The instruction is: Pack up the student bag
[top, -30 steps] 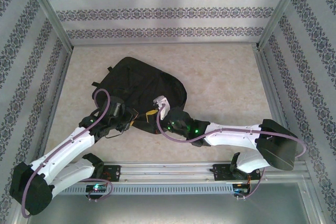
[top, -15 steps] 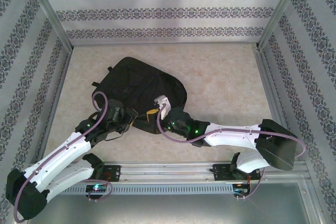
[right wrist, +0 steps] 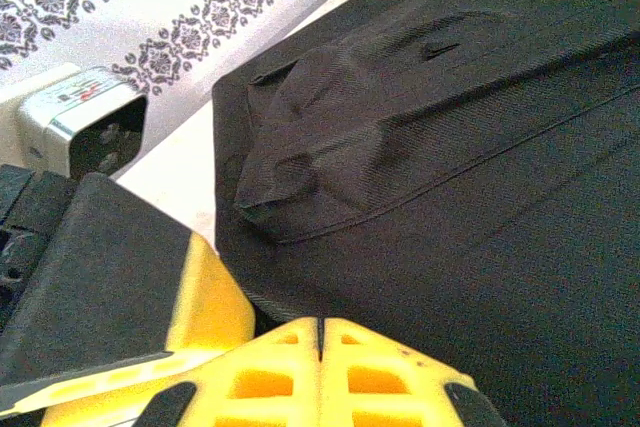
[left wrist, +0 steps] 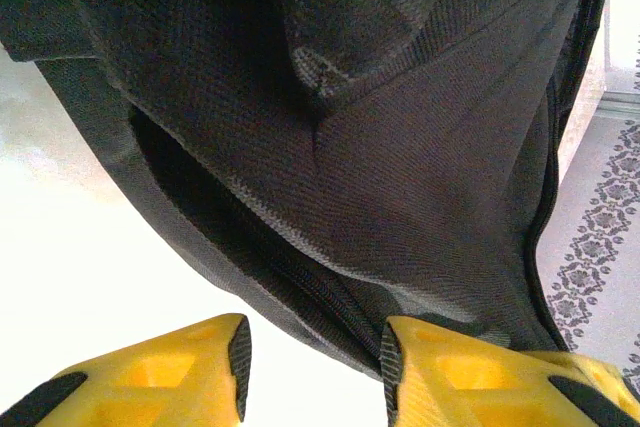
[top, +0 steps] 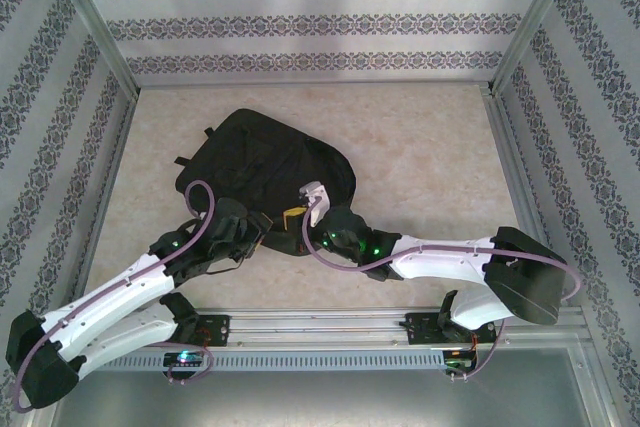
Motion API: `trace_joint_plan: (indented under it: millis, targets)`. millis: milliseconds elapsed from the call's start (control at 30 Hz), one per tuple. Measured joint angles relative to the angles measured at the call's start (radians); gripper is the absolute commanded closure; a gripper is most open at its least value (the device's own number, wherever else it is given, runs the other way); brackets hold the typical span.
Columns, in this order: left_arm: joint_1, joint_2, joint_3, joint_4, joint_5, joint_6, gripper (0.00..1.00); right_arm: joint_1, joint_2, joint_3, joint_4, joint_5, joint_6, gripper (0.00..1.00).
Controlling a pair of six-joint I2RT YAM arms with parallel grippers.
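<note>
Beige tabletop (top: 430, 177), patterned walls (top: 300, 27). Black student bag (top: 262, 159) lies flat, centre-left of the top view. left gripper (left wrist: 315, 372) sits at its near edge, jaws partly apart, zip seam at the gap, nothing pinched. right gripper (right wrist: 320, 352) is just beside it, jaws pressed together, empty, over the fabric.

Top external: fixed high behind the near edge, looking down over the whole surface (top: 420, 147).
Left wrist: very close and low, facing the edge of the student bag (left wrist: 400, 147).
Right wrist: equally close, facing across its top fabric.
Shared: the bag.
</note>
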Motion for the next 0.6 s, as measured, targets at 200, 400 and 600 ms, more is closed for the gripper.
trace_joint_plan:
  millis: [200, 400, 600]
  targets:
    - [-0.01, 0.022, -0.003, 0.005, -0.031, -0.03, 0.64, -0.002, 0.0, -0.004, 0.013, 0.0, 0.015, 1.0]
    - [-0.015, 0.058, -0.005, 0.038, -0.055, -0.056, 0.65, -0.002, 0.0, -0.016, 0.028, 0.0, 0.021, 1.0]
    - [-0.016, 0.104, -0.025, 0.079, -0.08, -0.085, 0.69, -0.002, 0.0, -0.018, 0.039, 0.0, 0.037, 1.0]
